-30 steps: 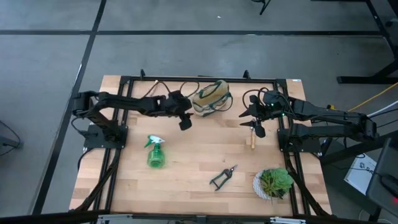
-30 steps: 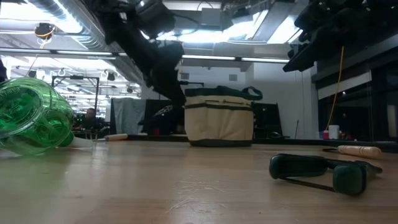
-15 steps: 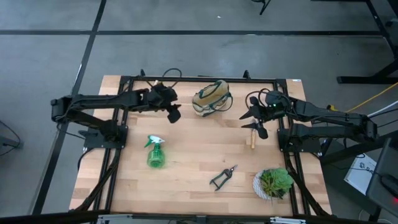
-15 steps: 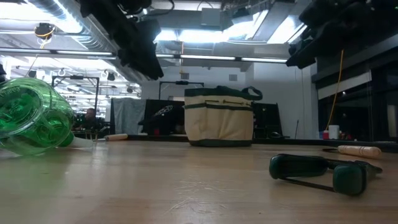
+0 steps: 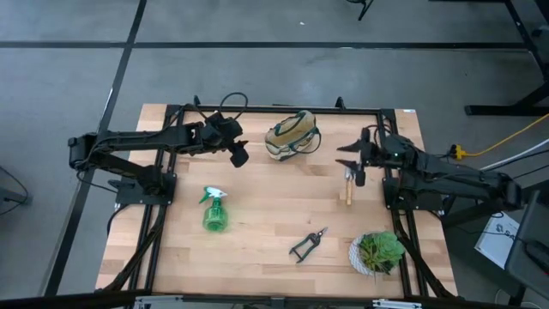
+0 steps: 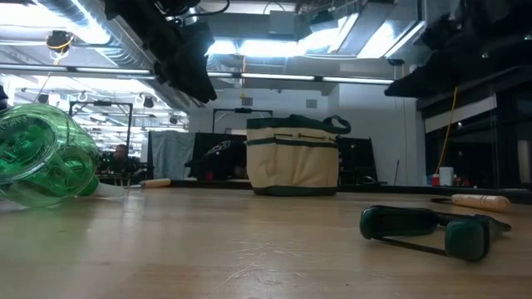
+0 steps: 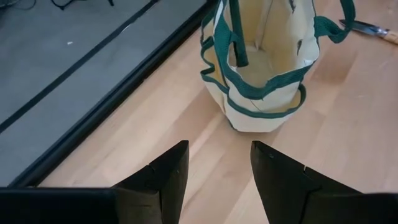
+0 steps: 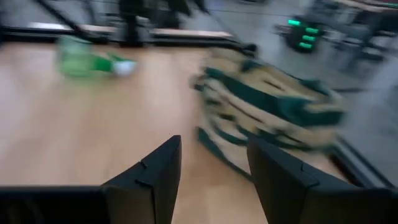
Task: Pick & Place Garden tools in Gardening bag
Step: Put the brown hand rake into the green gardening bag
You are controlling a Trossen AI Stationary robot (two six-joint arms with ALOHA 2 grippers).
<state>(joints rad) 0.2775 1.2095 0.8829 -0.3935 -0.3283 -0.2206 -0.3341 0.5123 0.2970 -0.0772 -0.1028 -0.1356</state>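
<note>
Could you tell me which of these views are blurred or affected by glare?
Right wrist view: motion blur smears the beige canvas bag with green trim and the green spray bottle. Low view: bright ceiling lights glare, leaving both arms silhouetted. High and left wrist views look sharp.

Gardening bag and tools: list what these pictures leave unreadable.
- Gardening bag: the left wrist view shows only part of its interior; the top edge cuts off the rest.
- Wooden-handled tool: in the high view the right gripper covers its metal end, so its type is unclear.
- Right wrist view: motion blur smears the bag and the spray bottle.
- Pruning shears: blades too small in the high view, hidden behind the handles in the low view.
</note>
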